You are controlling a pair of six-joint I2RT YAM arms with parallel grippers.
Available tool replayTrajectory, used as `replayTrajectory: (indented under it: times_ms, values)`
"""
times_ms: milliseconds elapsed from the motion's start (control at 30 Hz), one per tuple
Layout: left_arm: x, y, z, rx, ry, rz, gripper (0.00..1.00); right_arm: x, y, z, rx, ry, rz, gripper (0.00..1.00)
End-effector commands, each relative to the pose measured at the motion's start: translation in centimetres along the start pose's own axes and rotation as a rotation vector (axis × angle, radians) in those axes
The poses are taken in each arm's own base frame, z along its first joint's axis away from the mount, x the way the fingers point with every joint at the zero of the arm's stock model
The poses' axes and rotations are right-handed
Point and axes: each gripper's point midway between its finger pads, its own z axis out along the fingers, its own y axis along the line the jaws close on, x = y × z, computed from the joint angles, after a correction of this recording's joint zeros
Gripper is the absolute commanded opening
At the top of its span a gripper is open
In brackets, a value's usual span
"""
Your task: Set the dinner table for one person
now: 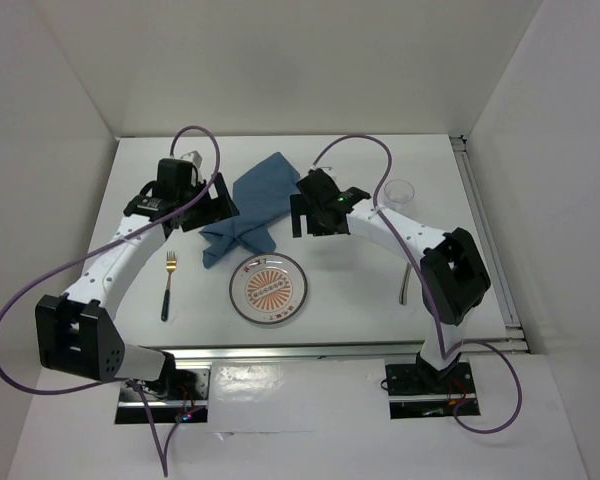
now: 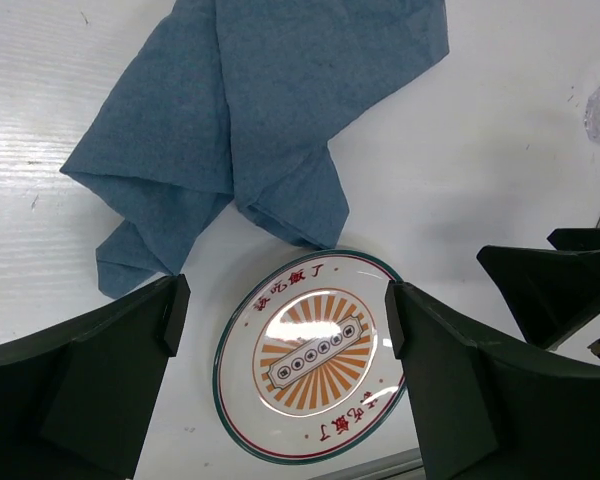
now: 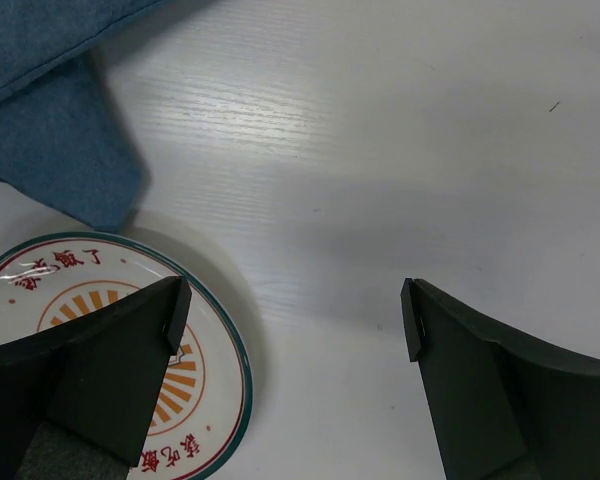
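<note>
You have the plate [image 1: 268,289] at the lower centre of the table [image 1: 350,290], which fills mid-frame, and the fork [image 1: 168,285] left of it, yet the blue cloth [image 1: 252,205] lies crumpled above and the glass [image 1: 400,191] waits upper right, with left gripper [image 2: 285,305] and right gripper [image 3: 295,305] both spread, empty.

Lots of bare counter [image 1: 365,275] just right of the plate [image 1: 268,288], but the bunched blue cloth [image 1: 252,205] fills the gap between left gripper [image 1: 206,208] and right gripper [image 1: 318,222].

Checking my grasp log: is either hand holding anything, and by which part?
Nothing is held; the left hand and right hand are both open and empty.
</note>
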Motion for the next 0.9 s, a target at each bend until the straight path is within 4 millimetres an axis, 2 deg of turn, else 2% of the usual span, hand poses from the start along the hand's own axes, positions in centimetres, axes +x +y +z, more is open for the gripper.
replayTrajectory:
  times_ms: [0,100,267,300,333,367,400,433,467,500,600,633,700,733,800,833,867]
  values:
    - [-0.2,-0.2,0.1,0.003,0.014,0.012,1.00,-1.4,1.2,-0.3,-0.030,-0.040,-0.007,1.00]
    - [-0.2,-0.1,0.3,-0.002,0.023,0.020,1.00,-1.2,1.1,-0.4,-0.026,-0.032,0.005,1.00]
    - [-0.2,-0.1,0.3,-0.002,0.023,0.020,0.98,-2.0,1.2,-1.1,-0.031,-0.060,0.003,1.00]
    - [-0.1,0.2,0.6,-0.016,0.026,0.019,0.98,-2.5,1.0,-1.6,-0.028,-0.077,0.007,1.00]
    - [-0.3,0.1,0.6,-0.012,0.018,0.020,0.98,-1.9,1.2,-1.5,-0.029,-0.069,-0.013,1.00]
    - [-0.4,0.2,0.6,-0.021,0.013,0.020,0.96,-2.4,0.9,-2.5,-0.024,-0.086,-0.009,1.00]
    - [-0.7,0.1,1.0,-0.016,0.004,0.021,0.94,-1.7,1.4,-3.1,-0.020,-0.095,-0.033,1.00]
    - [-0.4,0.4,1.8,-0.018,0.006,0.021,0.92,-1.9,1.4,-3.7,-0.018,-0.126,-0.031,1.00]
    - [-0.8,0.7,2.3,-0.021,-0.001,0.024,0.89,-3.3,1.7,-5.1,-0.058,-0.197,-0.013,1.00]
    - [-0.5,0.7,3.2,-0.022,0.033,0.021,0.87,-2.3,1.4,-4.9,-0.070,-0.188,-0.040,1.00]
    - [-0.7,0.4,4.6,-0.025,0.054,0.034,0.82,-2.5,1.4,-5.8,-0.097,-0.220,-0.037,1.00]
    - [-0.2,1.0,5.5,-0.049,0.076,0.031,0.80,-2.0,0.7,-5.5,-0.064,-0.208,-0.032,1.00]
    - [-0.4,0.9,6.1,-0.064,0.072,0.029,0.76,-1.0,0.2,-5.1,-0.043,-0.169,-0.037,1.00]
    - [-0.2,1.1,6.5,-0.088,0.073,0.026,0.74,-1.4,0.4,-5.3,-0.047,-0.177,-0.034,1.00]
    - [-0.3,1.3,7.3,-0.103,0.080,0.025,0.73,-0.8,0.4,-4.9,-0.047,-0.152,-0.043,1.00]
    - [0.2,1.2,7.7,-0.105,0.095,0.020,0.71,-0.8,0.4,-4.9,-0.047,-0.152,-0.043,1.00]
    - [0.0,1.0,8.0,-0.103,0.093,0.021,0.67,-0.8,0.4,-4.9,-0.047,-0.152,-0.043,1.00]
